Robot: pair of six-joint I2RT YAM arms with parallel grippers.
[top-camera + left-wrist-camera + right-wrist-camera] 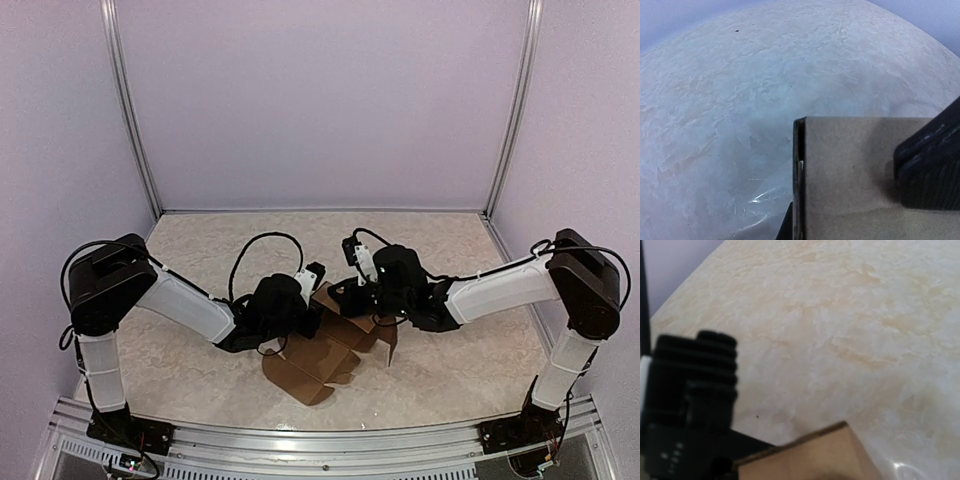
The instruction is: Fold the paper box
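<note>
Pinching thin flat flaps of the brown paper box (312, 374); left gripper (313, 290) and right gripper (347, 293) both clamped.

My top view is bright, evenly lit and sharp, with only faint soft shadows on the table (450, 370); my left wrist view bows the table into a dome and carries a small glare streak low down; my right wrist view is blurred, the paper box (810, 460) soft-edged, glare bottom right.

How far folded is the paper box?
Partly folded: the paper box has panels standing up at its far side, while its near flaps lie spread on the table.
</note>
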